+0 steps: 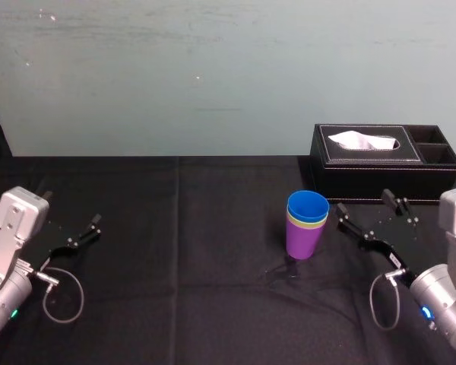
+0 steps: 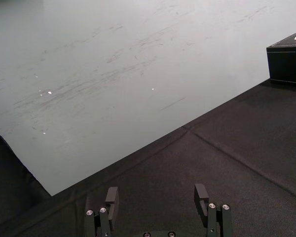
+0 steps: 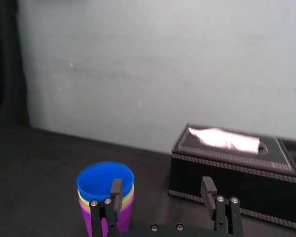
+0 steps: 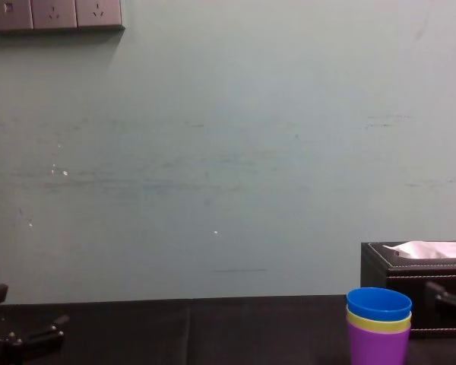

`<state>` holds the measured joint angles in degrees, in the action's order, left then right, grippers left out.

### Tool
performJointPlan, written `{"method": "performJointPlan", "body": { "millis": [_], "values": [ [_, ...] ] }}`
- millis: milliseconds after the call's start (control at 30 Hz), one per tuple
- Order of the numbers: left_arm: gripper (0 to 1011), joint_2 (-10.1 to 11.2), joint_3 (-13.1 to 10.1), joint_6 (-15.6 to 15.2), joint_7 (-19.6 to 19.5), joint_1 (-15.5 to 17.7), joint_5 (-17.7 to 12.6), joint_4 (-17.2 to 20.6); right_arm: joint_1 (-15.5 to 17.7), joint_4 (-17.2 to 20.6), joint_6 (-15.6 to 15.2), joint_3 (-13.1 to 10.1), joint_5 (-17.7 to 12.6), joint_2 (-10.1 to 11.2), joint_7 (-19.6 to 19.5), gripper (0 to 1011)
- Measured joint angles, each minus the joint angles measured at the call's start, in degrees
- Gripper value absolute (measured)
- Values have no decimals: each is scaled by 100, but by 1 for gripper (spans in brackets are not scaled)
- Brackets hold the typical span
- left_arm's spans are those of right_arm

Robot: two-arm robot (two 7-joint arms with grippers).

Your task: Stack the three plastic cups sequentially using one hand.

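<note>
Three cups stand nested in one upright stack (image 1: 305,228) on the black-clothed table (image 1: 175,228) in the head view. The purple cup (image 1: 303,243) is at the bottom, the yellow-green cup (image 1: 307,223) shows as a narrow band above it, and the blue cup (image 1: 308,205) sits innermost on top. The stack is near the left end of the black tissue box (image 1: 380,171), on the robot's side of it. The right gripper (image 1: 367,207) hangs just right of the stack, apart from it, jaws spread and holding nothing. The left gripper (image 1: 71,210) sits well away near the table's left edge. The left wrist view shows that gripper's jaws parted and empty above bare cloth, with a corner of the tissue box far off. The right wrist view looks past parted jaws at the stack and at the box, where white tissue (image 3: 222,139) pokes from the slot. The chest view sees the stack from the side at lower right, rims stepped, with the box behind it.
</note>
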<state>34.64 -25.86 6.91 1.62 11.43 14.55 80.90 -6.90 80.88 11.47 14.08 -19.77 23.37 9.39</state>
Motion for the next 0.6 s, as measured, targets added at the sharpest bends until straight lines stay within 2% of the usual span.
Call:
{"method": "performJointPlan", "body": {
  "millis": [133,233,600],
  "values": [
    [1000,0,0,0,0,0,0,0,61,66,-439,-25,130,-71,-219,1000],
    [1000,0,0,0,0,0,0,0,81,90,-641,-55,162,-113,-283,1000],
    [1000,0,0,0,0,0,0,0,126,142,-778,-153,176,-176,-272,1000]
  ]
}}
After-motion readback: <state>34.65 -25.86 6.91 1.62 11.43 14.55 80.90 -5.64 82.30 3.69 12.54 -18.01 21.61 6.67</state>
